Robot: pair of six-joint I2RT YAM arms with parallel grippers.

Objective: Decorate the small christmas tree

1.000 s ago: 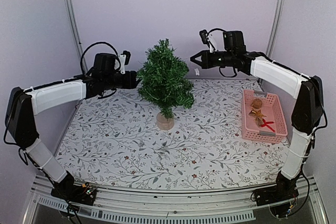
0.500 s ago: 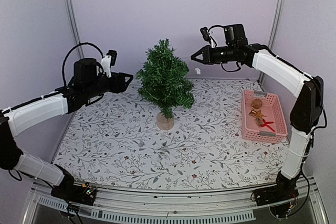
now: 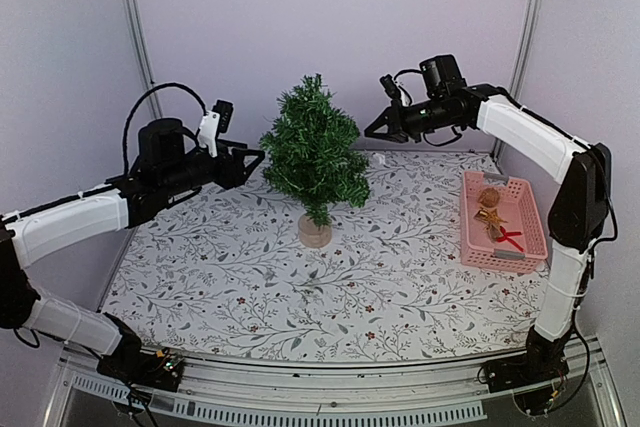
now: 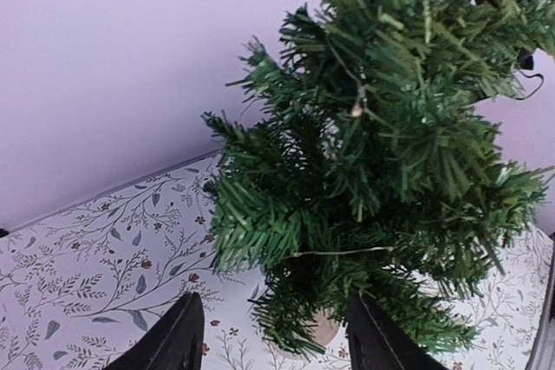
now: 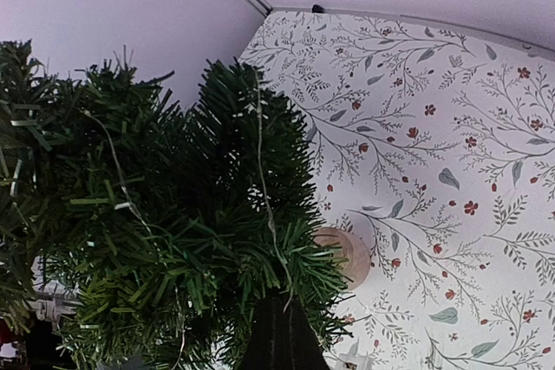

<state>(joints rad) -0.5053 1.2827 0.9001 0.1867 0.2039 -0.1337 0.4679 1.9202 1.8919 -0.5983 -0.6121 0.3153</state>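
Observation:
The small christmas tree stands upright on its round wooden base at mid-table. A thin light-string wire is draped over its branches and also shows in the left wrist view. My right gripper hovers at the tree's upper right. It is shut on the end of that wire, and a small white piece of the string sits below it. My left gripper is just left of the tree. It is open, with nothing between the fingers and the foliage beyond them.
A pink basket at the right edge holds a brown cone, a golden ornament and a red ribbon. Lilac walls and metal posts close in the back. A floral cloth covers the table.
My left gripper let go of the tree's left side, drew back with jaws opening, then eased forward again. My right gripper came down lower beside the tree, still shut on the wire.

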